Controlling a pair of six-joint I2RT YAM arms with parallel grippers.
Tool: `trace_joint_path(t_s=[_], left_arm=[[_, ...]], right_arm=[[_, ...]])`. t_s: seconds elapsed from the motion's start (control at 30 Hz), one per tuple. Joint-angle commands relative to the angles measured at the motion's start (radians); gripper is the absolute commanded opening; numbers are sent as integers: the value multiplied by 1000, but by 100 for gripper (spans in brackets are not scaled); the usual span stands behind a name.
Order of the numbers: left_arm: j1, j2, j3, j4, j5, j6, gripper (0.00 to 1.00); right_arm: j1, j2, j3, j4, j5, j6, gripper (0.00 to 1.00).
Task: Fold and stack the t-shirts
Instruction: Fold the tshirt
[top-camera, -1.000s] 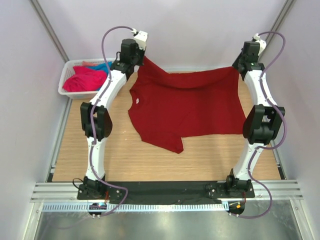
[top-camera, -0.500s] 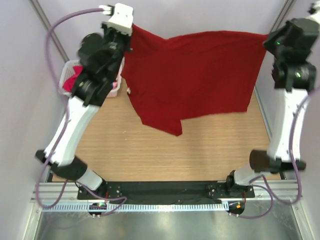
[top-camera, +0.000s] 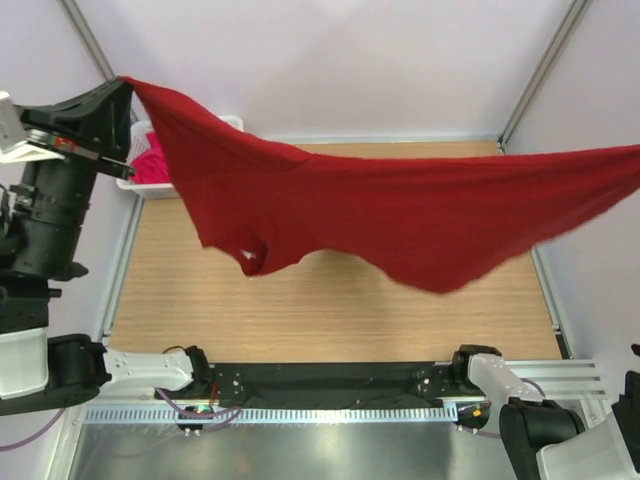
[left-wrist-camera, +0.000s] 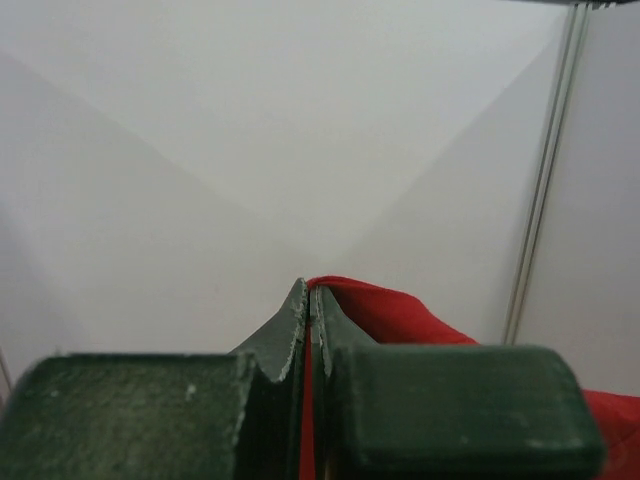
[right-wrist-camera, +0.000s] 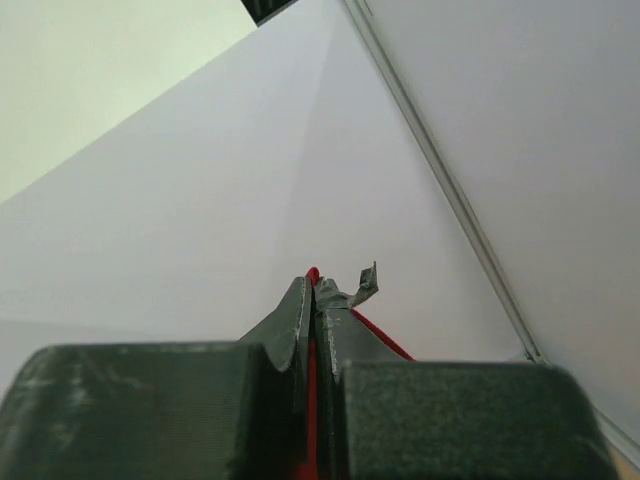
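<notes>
Red t-shirt (top-camera: 400, 210), pinched between left fingers (left-wrist-camera: 285, 338), right fingers (right-wrist-camera: 290, 322)

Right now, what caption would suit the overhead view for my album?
Dark red t-shirt stretched in mid-air above the wooden table, left claw pinching its edge.

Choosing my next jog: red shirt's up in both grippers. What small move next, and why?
Probably lower both arms together, keeping tension: the dark red t-shirt hangs stretched between the left gripper and right gripper, both shut on it, above the table.
</notes>
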Motion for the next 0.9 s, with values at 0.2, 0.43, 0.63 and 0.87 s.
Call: trace_joint_path(t_s=[0.2,0.43,0.63,0.87], left_arm=[[-9,285,455,-112,-18,198,0],[128,352,295,-9,-38,240,0],[477,271,-239,75,273,-95,0],[708,482,-363,206,520,-190,0]], right_arm=[[-3,150,133,-27,40,-3,1],[-3,205,-89,74,115,-55,1],[-3,101,-620,327,-7,-17,1],[-3,260,-974,612,-63,23,1]])
